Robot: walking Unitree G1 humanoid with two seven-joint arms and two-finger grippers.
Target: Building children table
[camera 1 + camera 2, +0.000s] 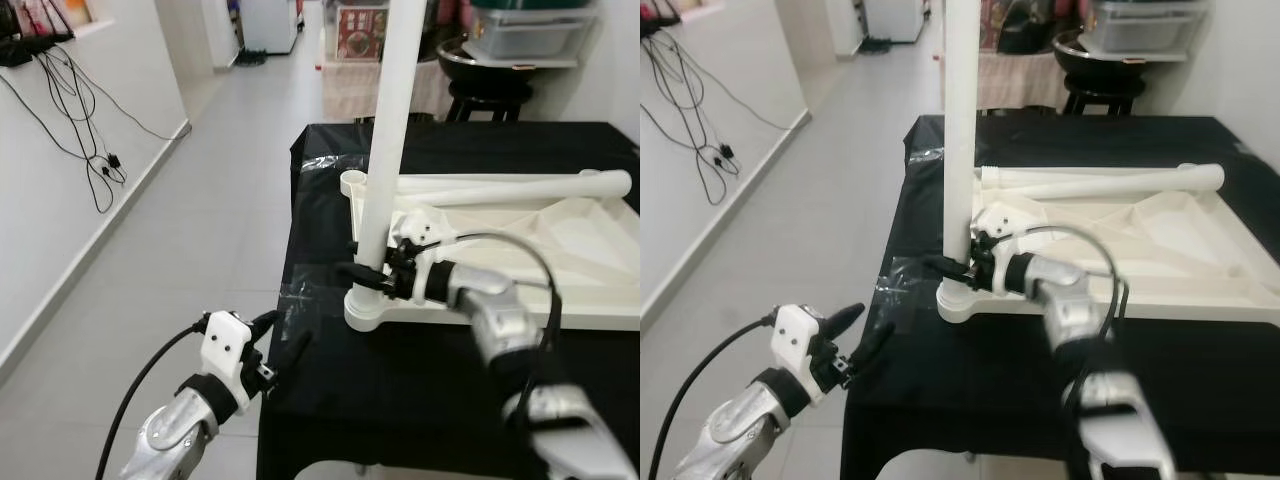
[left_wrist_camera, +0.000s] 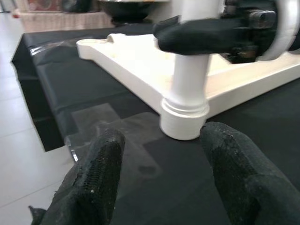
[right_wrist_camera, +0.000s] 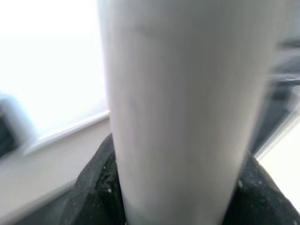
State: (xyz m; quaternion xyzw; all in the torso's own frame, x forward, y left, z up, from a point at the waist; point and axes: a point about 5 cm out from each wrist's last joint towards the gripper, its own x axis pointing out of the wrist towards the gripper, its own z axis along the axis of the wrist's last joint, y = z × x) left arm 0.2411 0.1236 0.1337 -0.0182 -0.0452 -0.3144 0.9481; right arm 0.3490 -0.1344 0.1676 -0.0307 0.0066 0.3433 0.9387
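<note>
Two legs are seen — one upright leg point(image 1: 390, 130) is gripped by the right gripper point(image 1: 372, 275), one lying leg point(image 1: 520, 187) is laid sideways on the tabletop point(image 1: 560, 290); the left gripper point(image 1: 283, 340) is held open.

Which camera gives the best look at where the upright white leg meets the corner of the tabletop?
The left wrist view: the leg enters its corner socket up close and sharp. Both eye views show the joint smaller, with the right gripper clamped just above it. The right wrist view shows just blurred leg.
</note>
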